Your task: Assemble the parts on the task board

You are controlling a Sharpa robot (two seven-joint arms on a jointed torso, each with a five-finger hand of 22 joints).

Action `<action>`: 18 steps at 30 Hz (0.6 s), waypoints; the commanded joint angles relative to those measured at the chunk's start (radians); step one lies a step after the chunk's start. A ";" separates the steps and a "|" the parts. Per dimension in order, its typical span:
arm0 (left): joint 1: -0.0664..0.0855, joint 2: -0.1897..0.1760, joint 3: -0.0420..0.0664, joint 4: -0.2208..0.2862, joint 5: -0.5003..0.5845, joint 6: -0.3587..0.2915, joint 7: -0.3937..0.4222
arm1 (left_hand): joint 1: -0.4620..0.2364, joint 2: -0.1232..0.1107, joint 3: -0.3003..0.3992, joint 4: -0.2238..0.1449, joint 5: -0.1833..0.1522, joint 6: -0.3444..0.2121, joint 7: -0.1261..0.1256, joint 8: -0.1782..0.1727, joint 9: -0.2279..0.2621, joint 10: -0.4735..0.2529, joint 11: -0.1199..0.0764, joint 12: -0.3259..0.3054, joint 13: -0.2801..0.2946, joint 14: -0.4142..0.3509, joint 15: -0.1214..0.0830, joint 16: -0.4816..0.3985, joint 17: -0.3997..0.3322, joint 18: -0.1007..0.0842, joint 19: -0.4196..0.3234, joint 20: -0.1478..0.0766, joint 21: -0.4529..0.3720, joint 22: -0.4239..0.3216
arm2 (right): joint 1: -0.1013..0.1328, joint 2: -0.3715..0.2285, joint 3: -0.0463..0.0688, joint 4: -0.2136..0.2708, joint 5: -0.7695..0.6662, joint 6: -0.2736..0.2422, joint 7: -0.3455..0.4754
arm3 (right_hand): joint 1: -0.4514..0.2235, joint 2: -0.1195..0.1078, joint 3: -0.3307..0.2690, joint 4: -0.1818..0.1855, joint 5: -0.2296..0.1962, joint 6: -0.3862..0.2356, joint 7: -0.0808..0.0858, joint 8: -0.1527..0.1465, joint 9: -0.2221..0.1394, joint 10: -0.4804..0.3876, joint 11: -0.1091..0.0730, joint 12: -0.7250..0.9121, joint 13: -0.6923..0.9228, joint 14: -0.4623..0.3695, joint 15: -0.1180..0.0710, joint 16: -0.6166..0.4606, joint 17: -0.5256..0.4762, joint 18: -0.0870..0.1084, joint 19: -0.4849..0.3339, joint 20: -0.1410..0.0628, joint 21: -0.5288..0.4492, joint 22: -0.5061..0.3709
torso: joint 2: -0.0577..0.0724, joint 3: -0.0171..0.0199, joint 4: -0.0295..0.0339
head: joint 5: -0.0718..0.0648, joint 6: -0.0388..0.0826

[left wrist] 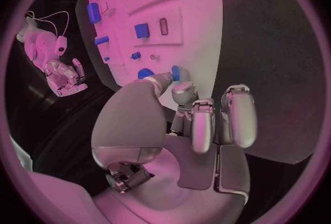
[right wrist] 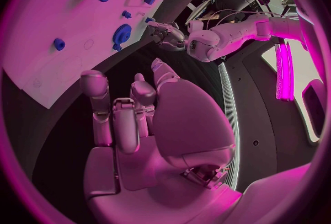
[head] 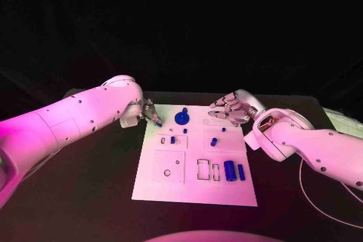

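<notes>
While the near end of the white board (head: 193, 187) has two blue cylinders (head: 230, 170) lying flat, the action's at the far end. The left hand (head: 148, 115) pinches a small blue piece (head: 159, 124) at the far left corner, beside the blue gear (head: 181, 117). The right hand (head: 231, 112) hovers over the far right corner, fingers curled, holding nothing. That fingertip pinch looks thin, so my guess is the piece could twist or drop.
</notes>
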 commanded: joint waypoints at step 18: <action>-0.033 -0.154 -0.018 0.270 -0.002 -0.199 0.119 | -0.032 -0.018 0.182 -0.174 0.026 0.013 -0.002 0.013 0.008 0.020 -0.004 0.021 0.012 0.106 0.001 0.003 0.263 -0.007 0.015 0.003 0.019 0.099 | -0.006 -0.006 -0.002 -0.001 0.005 0.016 0.013 | -0.006 0.003 -0.002 0.005 0.004 0.003 0.001 0.000 -0.001 -0.007 -0.001 -0.004 -0.001 0.073 0.001 -0.002 0.122 0.009 -0.008 0.002 -0.006 -0.001 | -0.009 0.0005 0.0087 | 0.000 -0.010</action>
